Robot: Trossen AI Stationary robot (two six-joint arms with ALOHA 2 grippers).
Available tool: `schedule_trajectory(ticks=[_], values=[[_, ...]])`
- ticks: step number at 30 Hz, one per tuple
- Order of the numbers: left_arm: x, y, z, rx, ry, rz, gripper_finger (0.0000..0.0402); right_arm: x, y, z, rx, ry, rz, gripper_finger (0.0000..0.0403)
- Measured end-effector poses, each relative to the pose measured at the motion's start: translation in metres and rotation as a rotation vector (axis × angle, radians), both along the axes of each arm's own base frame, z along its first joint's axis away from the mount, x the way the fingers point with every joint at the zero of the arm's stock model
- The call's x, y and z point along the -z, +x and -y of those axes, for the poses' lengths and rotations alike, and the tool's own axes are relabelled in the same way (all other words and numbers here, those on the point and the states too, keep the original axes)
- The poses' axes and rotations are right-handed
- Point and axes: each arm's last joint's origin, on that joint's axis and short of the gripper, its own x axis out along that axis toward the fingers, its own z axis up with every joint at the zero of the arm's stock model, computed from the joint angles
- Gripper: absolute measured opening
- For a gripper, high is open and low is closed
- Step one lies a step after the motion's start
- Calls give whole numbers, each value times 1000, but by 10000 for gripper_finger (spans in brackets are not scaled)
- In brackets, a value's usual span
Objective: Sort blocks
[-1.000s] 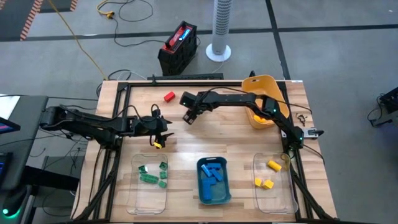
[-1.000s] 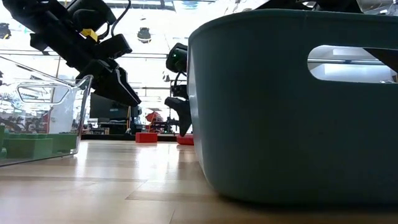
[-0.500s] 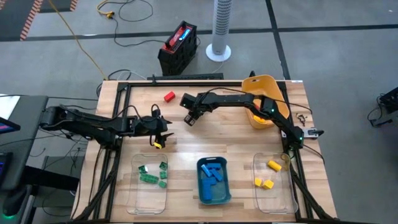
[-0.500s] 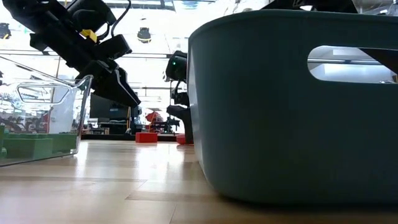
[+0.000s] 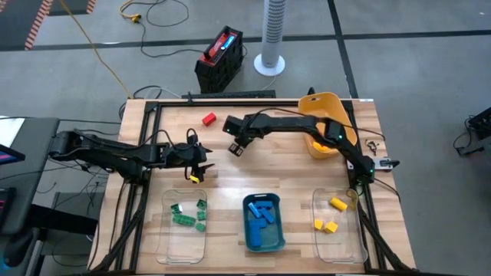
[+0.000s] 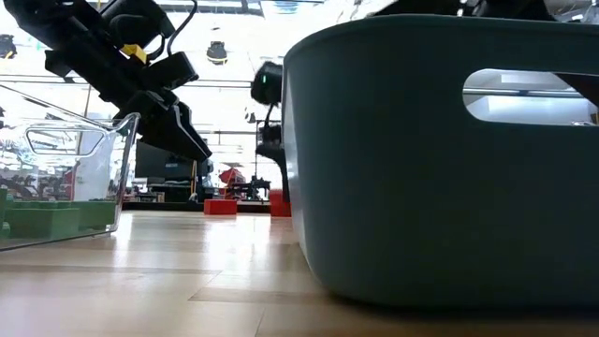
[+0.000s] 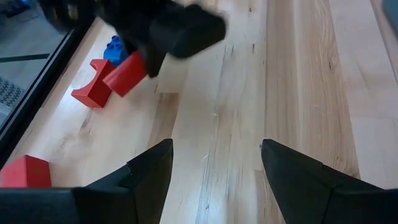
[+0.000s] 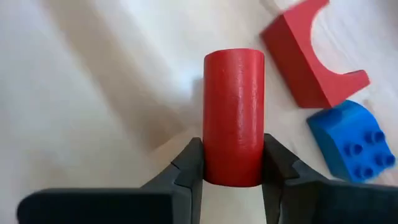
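My right gripper (image 5: 235, 147) reaches to the table's middle far part and is shut on a red cylinder (image 8: 234, 118). Next to it on the wood lie a red arch block (image 8: 314, 59) and a blue brick (image 8: 348, 149). A further red block (image 5: 209, 119) lies toward the far edge. My left gripper (image 7: 214, 174) hovers open over bare wood to the left of them (image 5: 203, 165), touching nothing. Its wrist view shows the cylinder (image 7: 127, 73) in the other gripper, with the arch (image 7: 93, 90) beside it. My right gripper pinches the red cylinder between its two fingers, one on each curved side at its near end (image 8: 211, 171). The fingers come slanting down from above and lie along the cylinder, which sticks out tilted beyond the fingertips (image 7: 118, 79). Whether its lower end clears the table, I cannot tell.
Three bins stand along the near edge: a clear one with green blocks (image 5: 186, 222), a teal one with blue blocks (image 5: 263, 222), and a clear one with yellow blocks (image 5: 336, 225). A yellow bin (image 5: 326, 126) sits at the far right. The teal bin (image 6: 440, 159) fills the low view.
My right gripper has dipped onto the red cylinder and then risen slightly. The red end seen in the low view now stands a little higher than before. My left arm has kept still.
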Motion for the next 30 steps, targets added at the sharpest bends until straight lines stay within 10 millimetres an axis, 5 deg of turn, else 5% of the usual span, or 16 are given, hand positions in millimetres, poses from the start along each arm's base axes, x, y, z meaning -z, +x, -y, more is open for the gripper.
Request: schedule_trajectory(ticks=[9, 18, 23, 30], values=[[2, -2, 0, -7, -11, -26, 240, -68, -29, -55, -115, -50, -95, 104], [3, -2, 0, -15, -23, -32, 240, -121, -73, -100, -34, -267, -197, 103], [3, -2, 0, -17, -25, -29, 240, -124, -108, -111, 33, -339, -195, 103], [1, -1, 0, -17, -24, -1, 240, -104, -182, -88, 218, -287, -210, 103]])
